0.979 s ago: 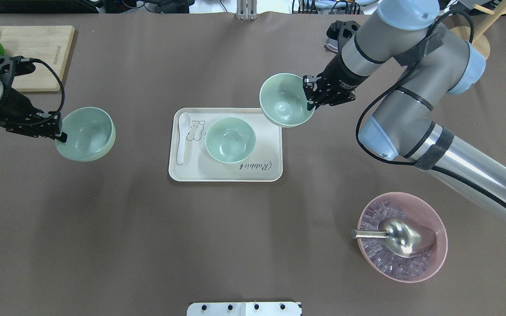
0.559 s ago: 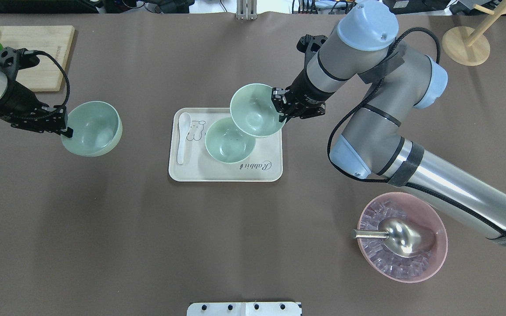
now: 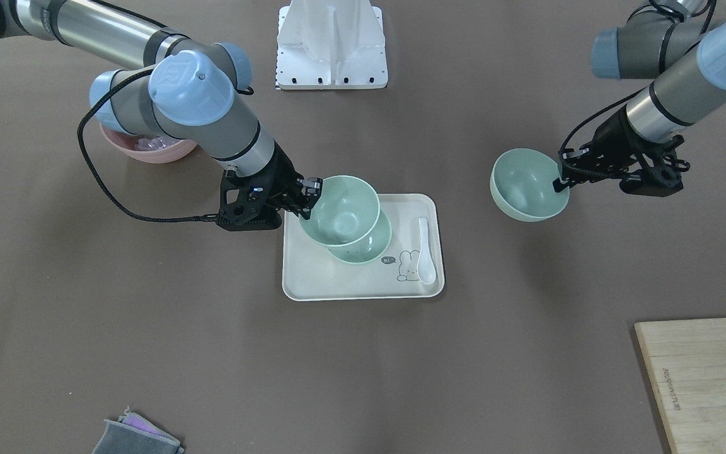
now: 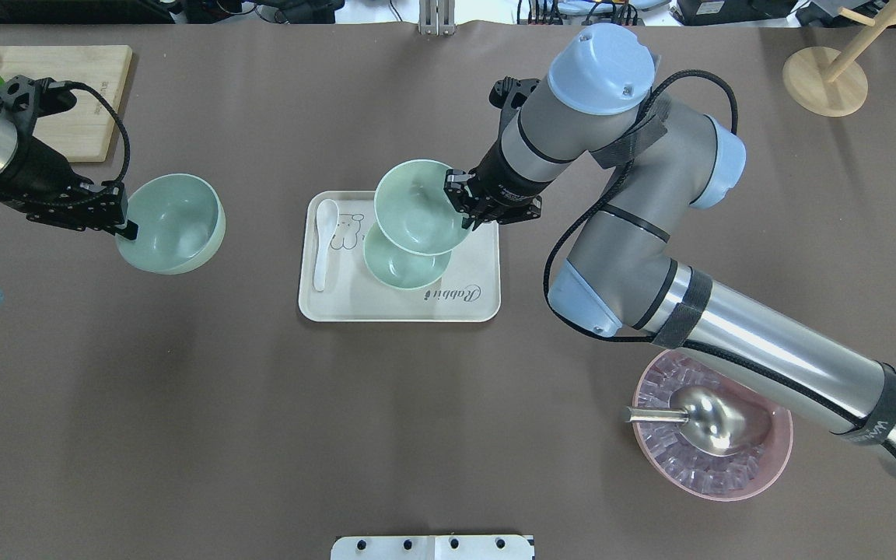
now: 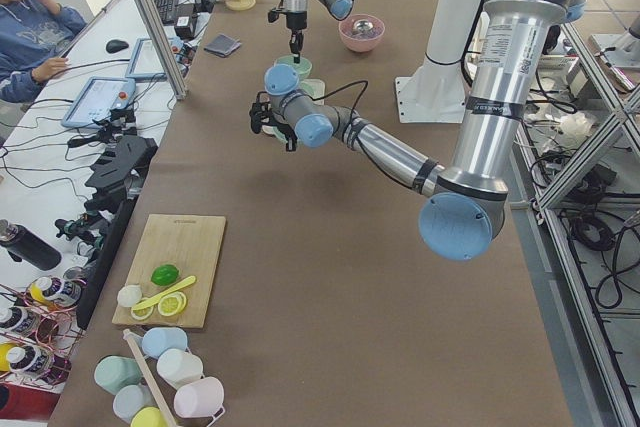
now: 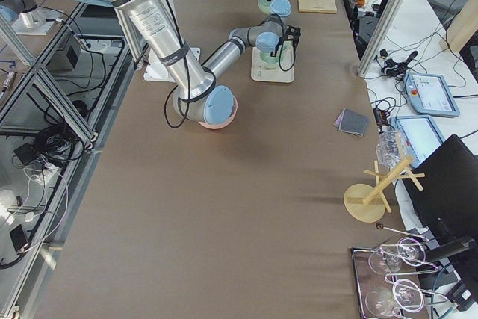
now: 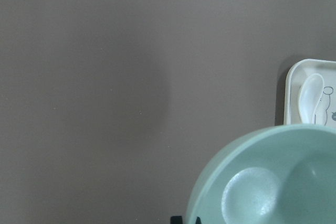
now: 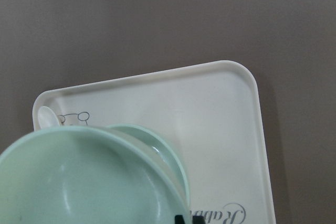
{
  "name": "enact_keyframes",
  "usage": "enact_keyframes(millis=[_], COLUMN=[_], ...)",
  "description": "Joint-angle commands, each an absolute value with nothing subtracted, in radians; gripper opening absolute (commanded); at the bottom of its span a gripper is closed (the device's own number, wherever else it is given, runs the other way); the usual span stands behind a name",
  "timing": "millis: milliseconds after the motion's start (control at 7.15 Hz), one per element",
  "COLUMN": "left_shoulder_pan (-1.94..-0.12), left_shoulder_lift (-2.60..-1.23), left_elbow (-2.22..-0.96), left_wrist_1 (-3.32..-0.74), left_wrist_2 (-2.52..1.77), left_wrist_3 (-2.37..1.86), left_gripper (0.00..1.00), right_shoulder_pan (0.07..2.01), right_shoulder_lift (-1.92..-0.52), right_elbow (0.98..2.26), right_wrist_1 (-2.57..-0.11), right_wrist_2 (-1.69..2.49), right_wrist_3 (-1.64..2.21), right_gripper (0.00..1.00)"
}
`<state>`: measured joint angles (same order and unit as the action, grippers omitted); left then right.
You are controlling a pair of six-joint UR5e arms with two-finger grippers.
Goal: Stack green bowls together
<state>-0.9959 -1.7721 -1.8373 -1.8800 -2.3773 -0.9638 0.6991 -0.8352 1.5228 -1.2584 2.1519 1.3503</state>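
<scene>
One green bowl sits on the cream tray. My right gripper is shut on the rim of a second green bowl and holds it in the air, overlapping the tray bowl; the pair also shows in the front view and the right wrist view. My left gripper is shut on the rim of the third green bowl, held above the table left of the tray, seen also in the left wrist view.
A white spoon lies on the tray's left side. A pink bowl with ice and a metal scoop stands at front right. A wooden cutting board lies at back left, a wooden stand at back right.
My right gripper has carried its bowl leftward from beside the tray to over the tray bowl. My left gripper has moved its bowl a little to the right and farther back.
</scene>
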Motion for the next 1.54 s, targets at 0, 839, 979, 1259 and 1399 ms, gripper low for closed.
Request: enact_keyframes(millis=[0,839,979,1259,1399], left_shoulder_pan=[-0.996,-0.997,-0.997,-0.997,-0.997], left_shoulder_lift=[-1.808,-1.809,-1.809,-1.809,-1.809], left_elbow=[-1.842,-1.847,-1.847,-1.847,-1.850], left_wrist_1=[-1.881,-1.881,-1.879,-1.881,-1.881], left_wrist_2=[-2.390,-2.404,-2.404,-2.404,-2.404], left_wrist_3=[-1.023,-1.026,-1.026,-1.026,-1.028], left_gripper=[0.00,0.00,0.00,0.00,0.00], right_shoulder_pan=[0.690,0.661,0.657,0.657,0.657], right_shoulder_lift=[-0.816,-0.775,-0.773,-0.775,-0.772], right_elbow=[1.500,1.431,1.433,1.428,1.425], right_wrist_1=[-1.259,-1.258,-1.258,-1.258,-1.258], right_wrist_2=[2.149,2.149,2.149,2.149,2.148], right_wrist_3=[1.353,1.353,1.353,1.353,1.354], right_gripper=[0.00,0.00,0.00,0.45,0.99])
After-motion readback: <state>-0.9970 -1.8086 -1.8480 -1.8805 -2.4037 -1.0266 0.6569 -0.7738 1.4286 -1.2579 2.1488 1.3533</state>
